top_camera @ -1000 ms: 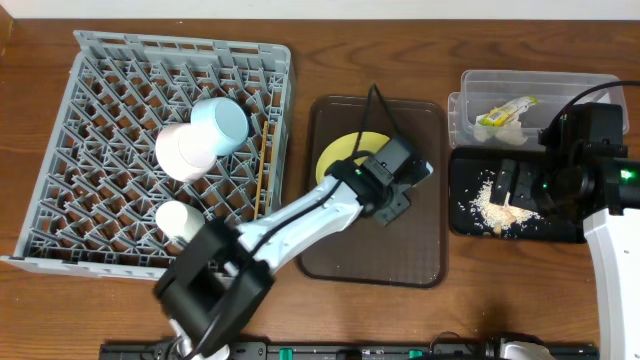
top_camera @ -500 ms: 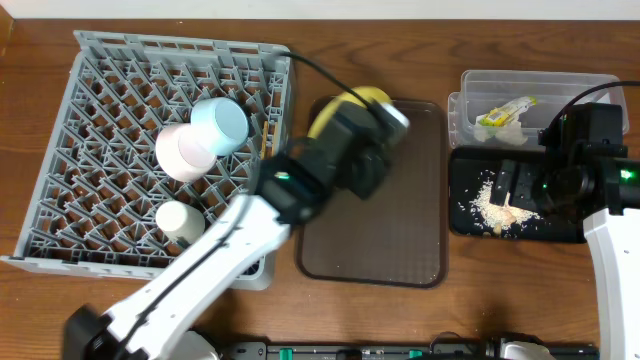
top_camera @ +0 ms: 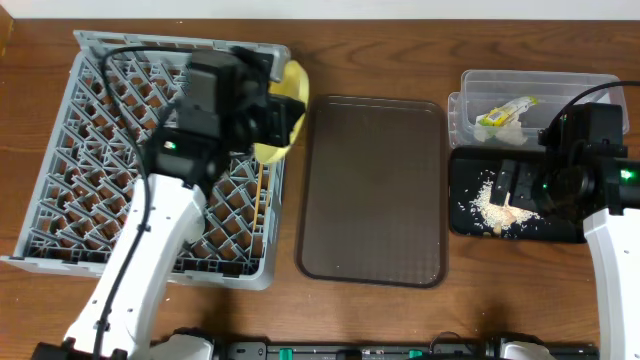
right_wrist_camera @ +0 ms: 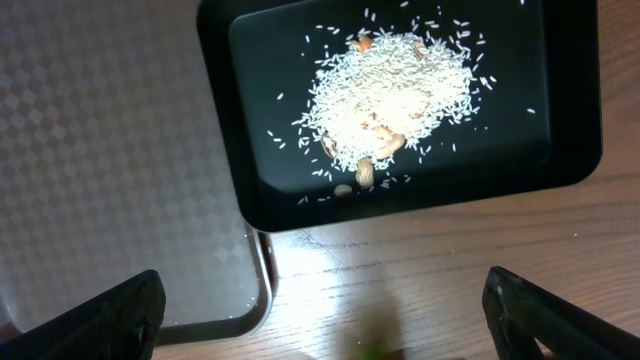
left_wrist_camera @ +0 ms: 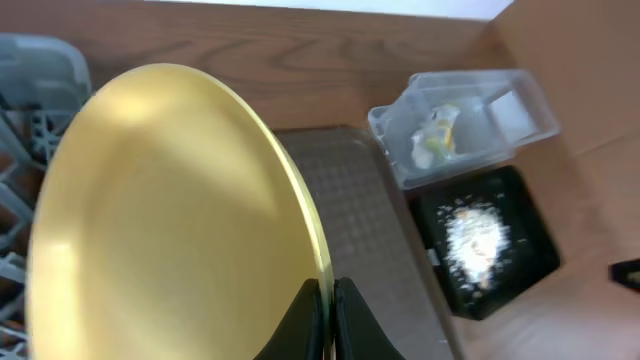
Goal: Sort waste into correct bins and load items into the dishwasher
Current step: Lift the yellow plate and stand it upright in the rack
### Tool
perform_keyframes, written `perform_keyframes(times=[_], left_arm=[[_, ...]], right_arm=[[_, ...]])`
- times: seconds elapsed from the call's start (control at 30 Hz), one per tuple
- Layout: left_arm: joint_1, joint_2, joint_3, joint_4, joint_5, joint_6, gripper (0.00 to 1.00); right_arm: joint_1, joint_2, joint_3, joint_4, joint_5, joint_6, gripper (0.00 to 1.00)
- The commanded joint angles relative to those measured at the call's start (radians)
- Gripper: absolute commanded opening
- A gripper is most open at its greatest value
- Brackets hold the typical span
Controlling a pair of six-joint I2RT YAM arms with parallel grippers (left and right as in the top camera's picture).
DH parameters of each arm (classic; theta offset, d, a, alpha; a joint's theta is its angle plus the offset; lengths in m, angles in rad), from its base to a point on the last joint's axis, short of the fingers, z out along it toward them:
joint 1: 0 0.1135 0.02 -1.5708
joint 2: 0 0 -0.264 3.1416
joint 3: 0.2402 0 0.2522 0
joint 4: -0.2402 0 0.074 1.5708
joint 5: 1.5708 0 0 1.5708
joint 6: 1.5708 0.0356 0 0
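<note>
One clear tub (top_camera: pixel 590 85) holds one wrapper (top_camera: pixel 505 112); one black tray (top_camera: pixel 470 225), one rice heap (top_camera: pixel 490 200). Left tool (left_wrist_camera: pixel 327 305) grips one plate (left_wrist_camera: pixel 170 220); right tool (right_wrist_camera: pixel 322 310) wide.

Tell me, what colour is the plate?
Yellow. The plate shows best in the left wrist view.

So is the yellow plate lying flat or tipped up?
Tipped up: the yellow plate hangs on edge, its rim pinched by the left gripper.

You have the rack (top_camera: pixel 60 170) left, tray (top_camera: pixel 375 190) in the middle, tub (top_camera: pixel 560 80) behind the bin (top_camera: pixel 470 225) right; the plate (top_camera: pixel 293 85) is maybe over the rack's edge.
</note>
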Motion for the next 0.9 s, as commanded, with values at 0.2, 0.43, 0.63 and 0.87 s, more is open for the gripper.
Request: perform_keyframes(times=[0.2, 0.43, 0.63, 0.87], left_arm=[[0.215, 0.129, -0.003, 0.005, 0.363, -0.085, 0.06], [0.272, 0.209, -0.003, 0.004, 0.384, -0.092, 0.22], [0.338, 0.199, -0.003, 0.003, 0.356, -0.064, 0.67], [0.389, 0.089, -0.003, -0.102, 0.083, 0.005, 0.84]], right_arm=[[-0.004, -0.003, 0.012, -0.001, 0.005, 0.007, 0.99], [-0.004, -0.003, 0.012, -0.003, 0.005, 0.007, 0.99], [-0.004, -0.003, 0.012, 0.0, 0.005, 0.007, 0.99], [0.016, -0.003, 0.012, 0.1, -0.145, -0.126, 0.99]])
